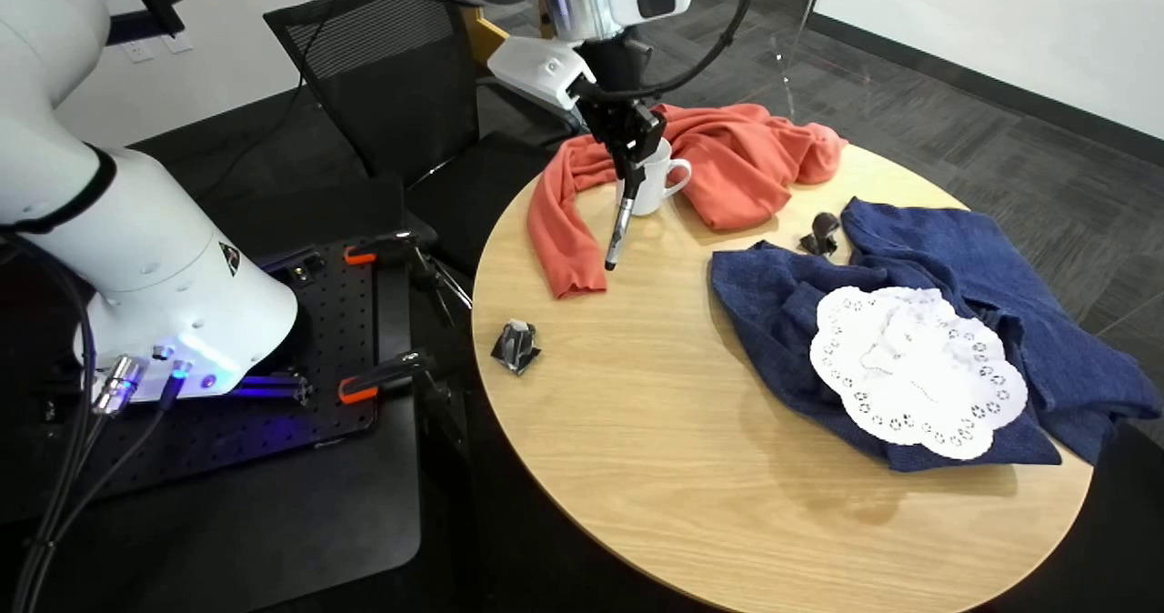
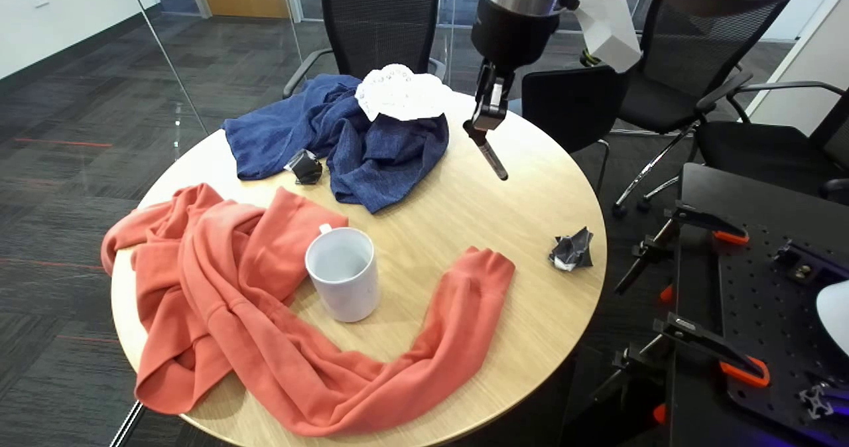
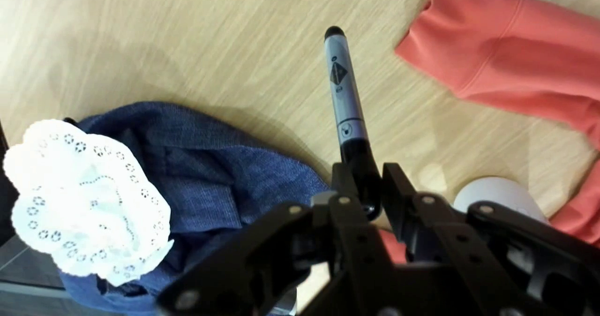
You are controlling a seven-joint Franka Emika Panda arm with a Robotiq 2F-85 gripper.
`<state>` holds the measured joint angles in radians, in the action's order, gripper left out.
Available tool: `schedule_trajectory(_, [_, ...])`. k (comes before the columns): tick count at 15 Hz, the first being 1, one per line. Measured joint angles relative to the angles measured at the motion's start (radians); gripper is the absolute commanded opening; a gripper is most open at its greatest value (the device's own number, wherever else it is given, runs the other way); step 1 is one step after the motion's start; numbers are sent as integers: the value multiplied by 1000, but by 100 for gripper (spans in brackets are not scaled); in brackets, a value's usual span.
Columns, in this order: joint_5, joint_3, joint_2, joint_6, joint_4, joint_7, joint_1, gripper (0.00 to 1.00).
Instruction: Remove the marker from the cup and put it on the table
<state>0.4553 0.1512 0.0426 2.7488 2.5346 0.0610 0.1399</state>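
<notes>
The gripper [image 3: 367, 173] has its 2 jaws pinched narrow on the marker [image 3: 349, 95], gripping the dark end so that the pale barrel runs free toward the upper middle of the wrist view. That hold probably serves to keep most of the marker clear for laying down; slanted as it is in both exterior views, its free tip would likely meet the table [image 2: 544, 201] before the rest. The cup [image 2: 345, 281] stands upright left of centre in an exterior view, well apart from the marker, so the lifting out looks done and the setting down not yet. Where gripper and cup overlap at upper middle in an exterior view, that is line of sight only. The doily [image 1: 918, 367] lies on the denim [image 1: 964, 249] for no reason that shows. In the wrist view the gripper hides much of the cup at lower right, and the marker's held end is black against black. The gap between tip and table is hard to judge, the arm [image 1: 587, 4] is cut off at the frame's top, and the crumpled dark lump [image 1: 516, 349] left of centre cannot be identified.
</notes>
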Motion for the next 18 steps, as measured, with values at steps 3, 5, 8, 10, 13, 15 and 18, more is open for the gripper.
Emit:
schedule_trajectory(3, [110, 0, 35, -32, -2, 126, -8, 5])
schedule_trajectory(5, [174, -1, 73, -32, -7, 189, -8, 5])
schedule_trajectory(8, [248, -15, 142, -21, -20, 256, -8, 5])
schedule_trajectory(10, [278, -27, 191, -5, -34, 280, -8, 5])
schedule_trajectory(13, [282, -40, 263, 16, -60, 282, -8, 5])
schedule_trajectory(15, [282, -44, 306, 20, -80, 282, -7, 5])
schedule_trajectory(18, [279, -44, 356, 20, -107, 282, -6, 48])
